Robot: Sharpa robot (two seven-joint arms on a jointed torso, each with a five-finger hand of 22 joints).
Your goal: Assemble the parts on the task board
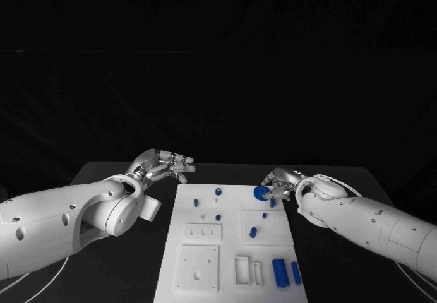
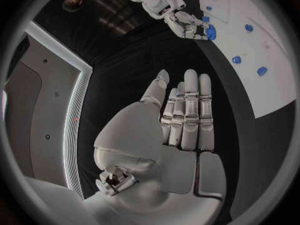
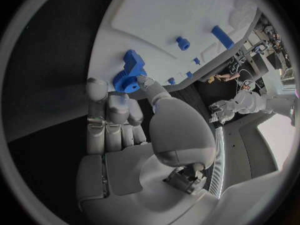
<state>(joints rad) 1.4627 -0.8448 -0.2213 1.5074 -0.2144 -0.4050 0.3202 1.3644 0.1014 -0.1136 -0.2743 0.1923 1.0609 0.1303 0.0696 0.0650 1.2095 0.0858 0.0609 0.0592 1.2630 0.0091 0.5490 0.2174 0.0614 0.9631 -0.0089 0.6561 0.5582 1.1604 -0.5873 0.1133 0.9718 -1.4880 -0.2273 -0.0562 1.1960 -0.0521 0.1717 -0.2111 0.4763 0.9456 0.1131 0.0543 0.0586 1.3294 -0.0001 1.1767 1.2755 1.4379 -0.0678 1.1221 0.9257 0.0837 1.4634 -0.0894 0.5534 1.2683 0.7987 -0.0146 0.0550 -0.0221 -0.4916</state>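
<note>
The white task board lies in the middle of the black table. Several small blue parts stand on it, such as a peg near the far edge and two long cylinders at the near right. My right hand is down at the board's far right corner and pinches a round blue part between thumb and fingers; the same part is seen close up over the board. My left hand floats off the board's far left corner, fingers stretched out, holding nothing.
White recessed blocks and a white frame sit at the board's near end. Black table runs along both sides of the board. The left wrist view shows my right hand with its blue part.
</note>
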